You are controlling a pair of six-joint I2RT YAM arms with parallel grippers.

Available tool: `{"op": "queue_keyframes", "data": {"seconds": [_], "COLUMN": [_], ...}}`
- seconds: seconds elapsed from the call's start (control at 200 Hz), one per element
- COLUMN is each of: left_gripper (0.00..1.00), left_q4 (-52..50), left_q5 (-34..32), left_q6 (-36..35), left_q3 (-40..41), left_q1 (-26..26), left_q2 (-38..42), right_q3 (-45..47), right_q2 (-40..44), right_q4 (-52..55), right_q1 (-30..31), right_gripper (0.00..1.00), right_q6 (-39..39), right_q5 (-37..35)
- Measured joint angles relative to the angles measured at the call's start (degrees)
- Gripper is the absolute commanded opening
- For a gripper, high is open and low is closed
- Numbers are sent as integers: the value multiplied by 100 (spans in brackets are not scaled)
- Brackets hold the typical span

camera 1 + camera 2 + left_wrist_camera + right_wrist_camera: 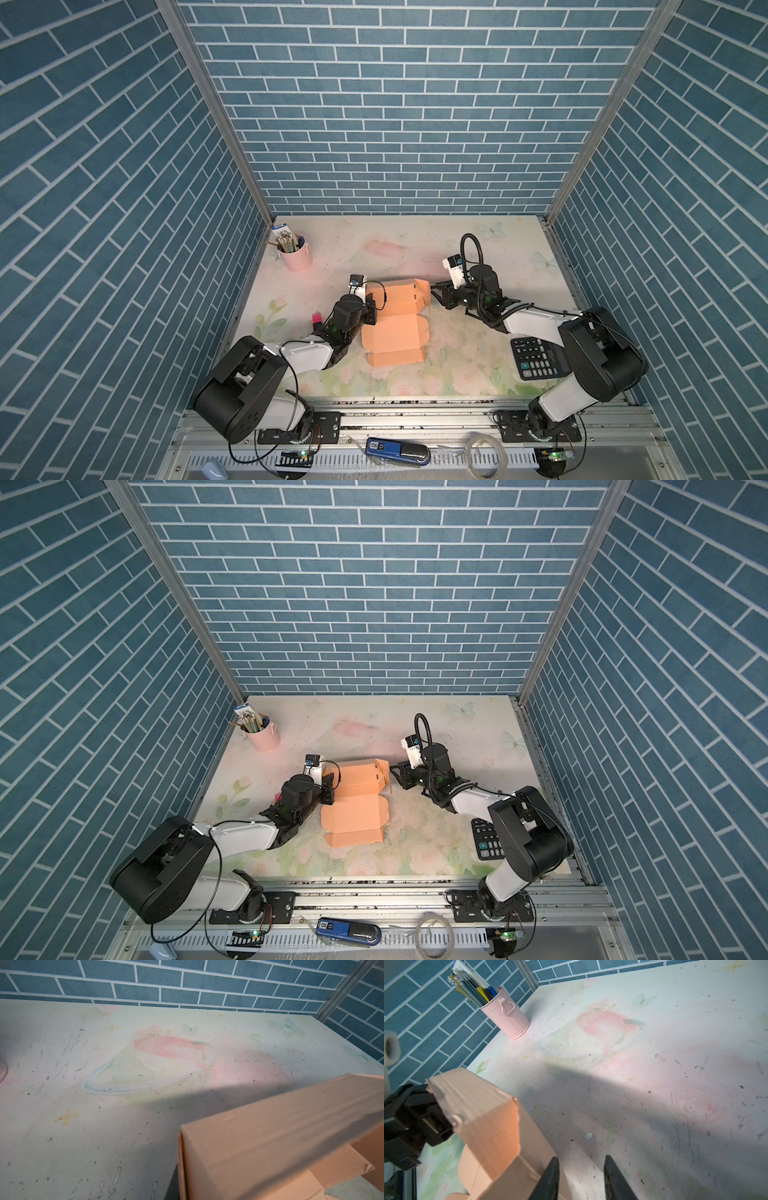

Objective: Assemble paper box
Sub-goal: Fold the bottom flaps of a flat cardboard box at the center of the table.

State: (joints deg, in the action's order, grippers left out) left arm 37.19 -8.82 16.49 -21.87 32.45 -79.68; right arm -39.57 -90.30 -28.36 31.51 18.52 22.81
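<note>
The left gripper [373, 305] fingers pinch the raised wall edge of the peach-orange thin cardboard paper box [395, 332]. The right gripper [581, 1157] fingers stand spread just beside its flap, with free table [654, 1095] ahead of them. Both arms reach low.

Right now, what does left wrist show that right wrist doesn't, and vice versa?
Left wrist only: the back right corner post. Right wrist only: the pens, the left pincer shut on the paper box, the right pincer open beside it. Both: the paper box, the ringed-planet print, the pink bucket, just its edge in left wrist.
</note>
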Motion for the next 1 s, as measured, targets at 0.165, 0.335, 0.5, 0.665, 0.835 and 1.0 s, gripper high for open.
{"op": "queue_keyframes", "data": {"seconds": [0.165,0.335,0.5,0.665,0.835,1.0], "left_gripper": [12,12,12,12,12,12], "left_q4": [24,33,42,37,-7,-4], "left_q5": [2,2,4,4,4,2], "left_q6": [2,7,9,13,13,24], "left_q3": [-20,-35,-39,-39,-39,-39], "left_q1": [11,11,11,11,11,11], "left_q2": [-146,-175,-175,-175,-160,-160], "right_q3": [282,426,431,428,415,334], "right_q2": [210,352,356,308,254,138], "right_q4": [-179,-343,-474,-590,-603,-612], "right_q1": [138,302,490,603,675,793], "right_gripper": [36,36,36,36,36,36], "right_q6": [72,72,52,0,-57,-96], "right_q5": [192,363,492,544,553,544]}}
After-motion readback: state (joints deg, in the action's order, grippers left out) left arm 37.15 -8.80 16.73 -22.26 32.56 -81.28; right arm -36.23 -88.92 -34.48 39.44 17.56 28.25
